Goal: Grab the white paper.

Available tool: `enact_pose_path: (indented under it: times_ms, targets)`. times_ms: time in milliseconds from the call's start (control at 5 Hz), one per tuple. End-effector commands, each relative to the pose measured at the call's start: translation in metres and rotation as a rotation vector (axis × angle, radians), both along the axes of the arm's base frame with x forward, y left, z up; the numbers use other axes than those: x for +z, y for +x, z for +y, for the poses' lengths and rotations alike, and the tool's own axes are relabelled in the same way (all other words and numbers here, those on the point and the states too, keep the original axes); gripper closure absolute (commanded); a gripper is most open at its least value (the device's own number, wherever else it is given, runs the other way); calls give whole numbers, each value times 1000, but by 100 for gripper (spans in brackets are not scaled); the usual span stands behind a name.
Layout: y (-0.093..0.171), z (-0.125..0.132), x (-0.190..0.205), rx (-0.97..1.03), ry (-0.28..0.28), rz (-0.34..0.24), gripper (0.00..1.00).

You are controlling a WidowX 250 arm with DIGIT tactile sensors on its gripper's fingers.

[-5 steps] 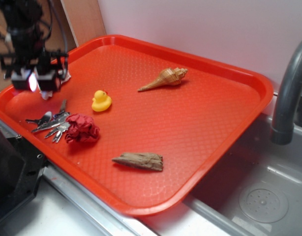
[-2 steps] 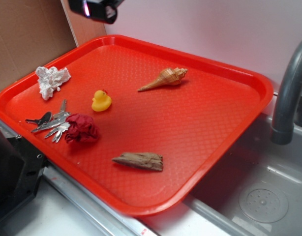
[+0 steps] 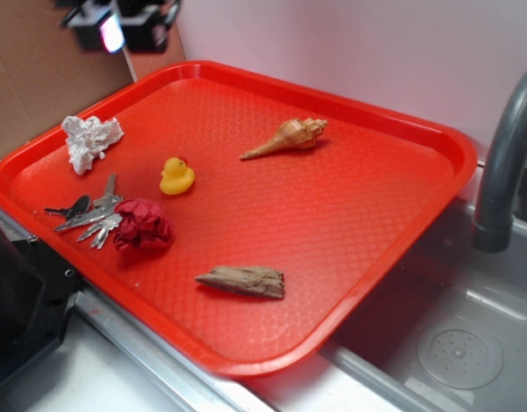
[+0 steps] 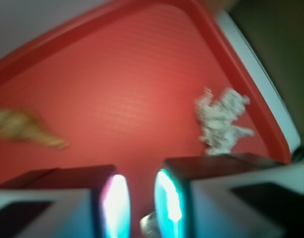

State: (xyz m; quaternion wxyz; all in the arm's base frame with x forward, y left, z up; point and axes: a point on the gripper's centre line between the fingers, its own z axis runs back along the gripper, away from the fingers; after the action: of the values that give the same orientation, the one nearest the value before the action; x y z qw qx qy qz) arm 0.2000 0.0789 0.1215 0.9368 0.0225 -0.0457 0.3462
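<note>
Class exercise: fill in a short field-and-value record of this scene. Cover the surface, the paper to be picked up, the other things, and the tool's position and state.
surface: red tray beside a sink
white paper: wrinkled wad near the tray's far left corner, lying free
tool: raised above that corner, off the tray, holding nothing; fingers close together with a narrow gap in the wrist view
near the paper: yellow duck, keys, dark red paper wad
elsewhere on the tray: seashell, piece of wood
task status: white paper not grasped
</note>
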Motion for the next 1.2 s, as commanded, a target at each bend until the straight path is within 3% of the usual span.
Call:
enact_pose_path:
  times_ms: [0,200,600,1000]
  targets:
    - [-50,53,-13,475,120,-87,0]
    - [-59,56,-30,501,132,-67,0]
    - [-46,59,-83,445,11,-39,0]
    - [-32,48,-123,442,27,66,1]
